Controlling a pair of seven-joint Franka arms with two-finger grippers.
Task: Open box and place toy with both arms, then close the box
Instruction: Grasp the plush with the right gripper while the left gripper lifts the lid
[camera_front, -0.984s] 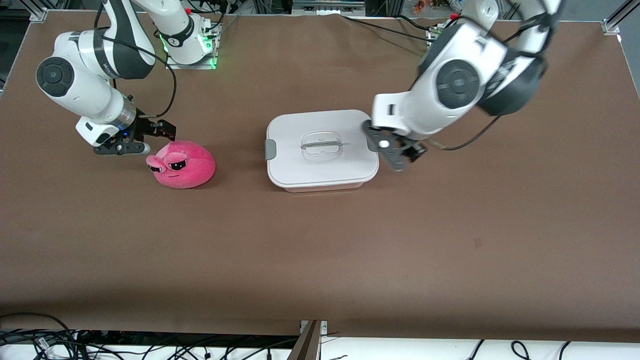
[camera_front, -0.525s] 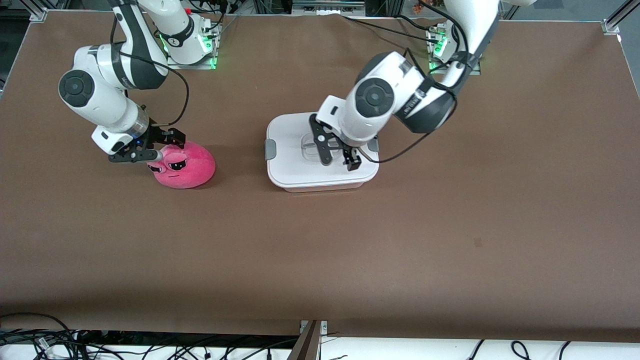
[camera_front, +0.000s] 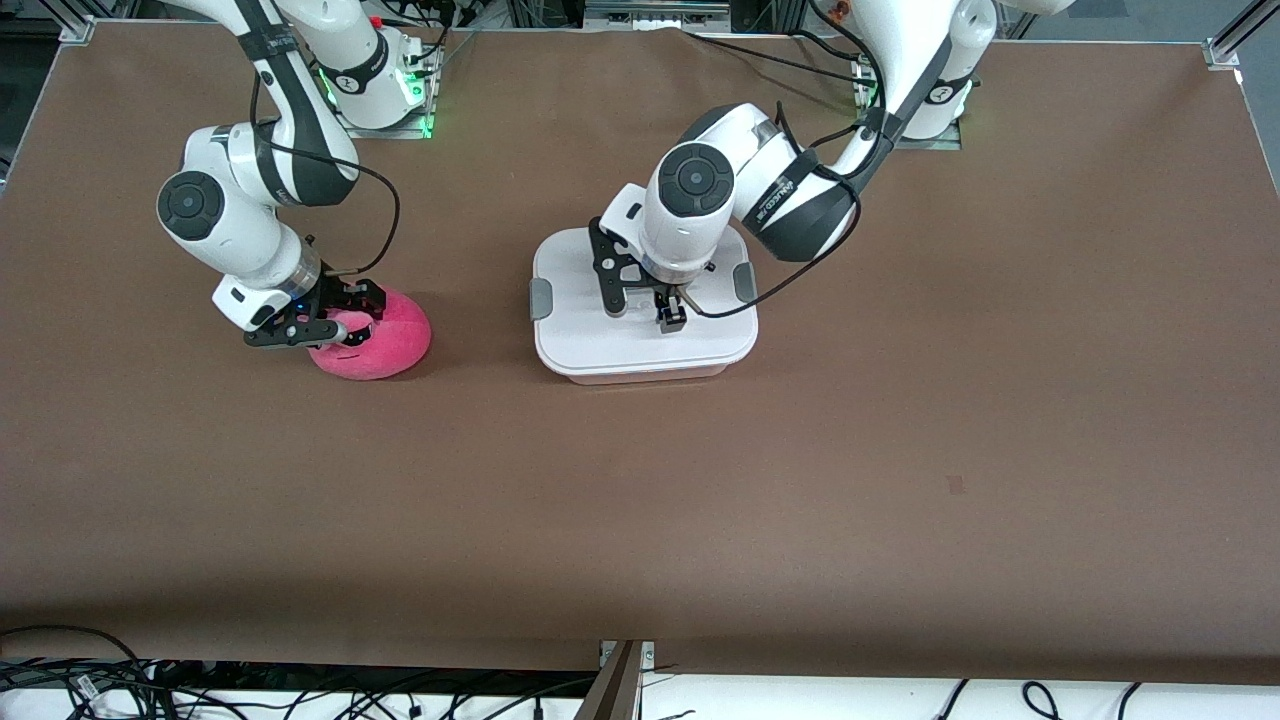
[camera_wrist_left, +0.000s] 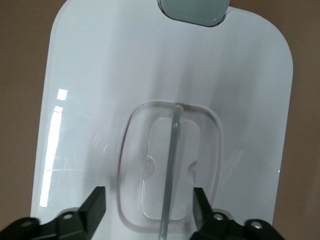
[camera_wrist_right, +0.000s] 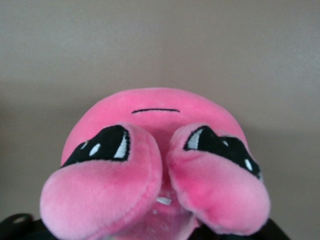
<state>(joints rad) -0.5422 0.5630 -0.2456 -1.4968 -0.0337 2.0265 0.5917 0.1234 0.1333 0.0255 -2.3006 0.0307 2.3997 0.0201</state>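
1. The box (camera_front: 645, 345) sits on the brown counter (camera_front: 900, 420), about midway between the two arms' ends, with its white lid (camera_front: 600, 340) still on.
2. A grey clip (camera_front: 540, 299) shows at the end of the box toward the right arm, and a second grey clip (camera_front: 744, 282) at the end toward the left arm.
3. The left hand (camera_front: 640, 305) is down over the middle of the lid; in the left wrist view its fingers (camera_wrist_left: 95, 207) stand apart on either side of the clear recessed handle (camera_wrist_left: 172, 167), not closed on it.
4. The toy (camera_front: 385, 340) lies on the counter toward the right arm's end, well apart from the box.
5. The right hand (camera_front: 320, 318) is low at the toy, at its eyes (camera_wrist_right: 107, 145). Whether its fingers grip the plush cannot be told.
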